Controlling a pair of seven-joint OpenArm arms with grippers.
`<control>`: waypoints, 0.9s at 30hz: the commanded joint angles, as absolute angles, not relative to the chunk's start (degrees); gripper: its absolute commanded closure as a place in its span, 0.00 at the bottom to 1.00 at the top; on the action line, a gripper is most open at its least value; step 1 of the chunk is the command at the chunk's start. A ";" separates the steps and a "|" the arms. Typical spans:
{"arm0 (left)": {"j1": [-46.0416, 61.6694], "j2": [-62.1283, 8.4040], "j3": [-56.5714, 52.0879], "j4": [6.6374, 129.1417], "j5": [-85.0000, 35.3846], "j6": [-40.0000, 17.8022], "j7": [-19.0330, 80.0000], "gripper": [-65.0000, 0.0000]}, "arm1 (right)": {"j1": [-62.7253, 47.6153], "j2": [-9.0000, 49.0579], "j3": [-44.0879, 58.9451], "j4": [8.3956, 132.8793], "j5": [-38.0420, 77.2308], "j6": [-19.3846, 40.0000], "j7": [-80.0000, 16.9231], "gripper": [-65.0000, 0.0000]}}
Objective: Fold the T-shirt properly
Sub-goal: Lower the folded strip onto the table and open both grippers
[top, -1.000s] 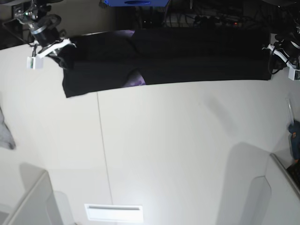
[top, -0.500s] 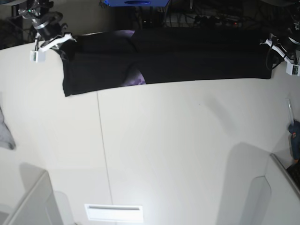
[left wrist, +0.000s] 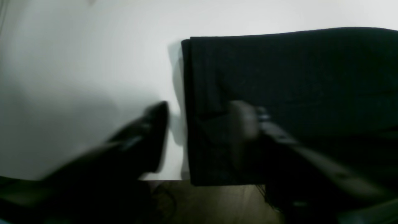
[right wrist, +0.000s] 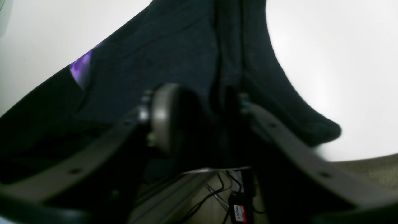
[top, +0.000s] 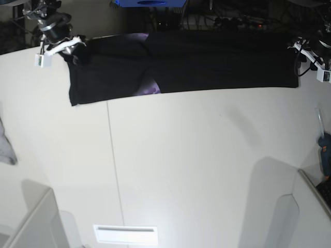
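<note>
A pale white worktop [top: 196, 170] with a thin seam [top: 115, 170] running front to back fills the room's foreground, brightly lit with soft shadows, while a blue box [top: 150, 3] and tangled cables [top: 232, 20] crowd the dim back edge.

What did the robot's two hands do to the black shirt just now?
Both let go. The left gripper and right gripper have opened, each with cloth between its open jaws, and both have shifted slightly toward the table's far edge. The T-shirt stayed folded in a long strip, purple print peeking out.
</note>
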State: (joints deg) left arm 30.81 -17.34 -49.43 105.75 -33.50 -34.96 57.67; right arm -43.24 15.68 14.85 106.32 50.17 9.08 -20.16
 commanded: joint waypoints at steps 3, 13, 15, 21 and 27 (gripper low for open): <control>31.25 -18.33 -51.03 107.30 -34.42 -35.21 56.75 0.23 | -44.35 14.55 15.78 107.03 50.68 9.71 -18.68 0.58; 31.52 -14.20 -51.21 109.14 -34.15 -35.12 56.92 0.85 | -42.86 12.35 16.66 108.79 50.68 24.13 -19.03 0.85; 31.34 -13.05 -50.59 109.05 -34.07 -34.95 56.92 1.00 | -41.63 12.79 14.99 107.38 50.68 24.13 -19.03 1.00; 28.09 -11.82 -48.92 105.36 -28.97 -34.95 56.92 1.00 | -37.41 12.79 13.58 100.44 50.68 23.96 -19.03 1.00; 23.25 -11.74 -42.77 96.84 -20.00 -34.95 56.84 1.00 | -33.54 12.97 13.85 92.79 50.59 23.96 -19.03 1.00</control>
State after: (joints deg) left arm 23.33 -10.87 -42.70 96.36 -19.86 -34.79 56.97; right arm -33.19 12.32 13.50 91.98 49.95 23.18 -20.05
